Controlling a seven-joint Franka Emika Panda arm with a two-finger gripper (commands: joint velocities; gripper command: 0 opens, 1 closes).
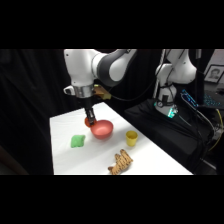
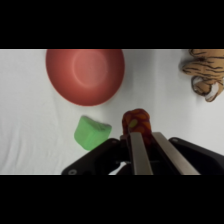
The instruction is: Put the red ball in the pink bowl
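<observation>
The red ball, small and speckled, sits at the tips of my gripper, whose two fingers are drawn close together around it. In the side view the gripper hangs from above at the far-left rim of the pink bowl, with the red ball showing at its tip just beside the rim. The wrist view has the pink bowl at the upper left, with nothing in it and some way ahead of the ball.
A green block lies left of the bowl. A small yellow cup stands to the bowl's right. A tiger-striped toy lies near the table's front edge.
</observation>
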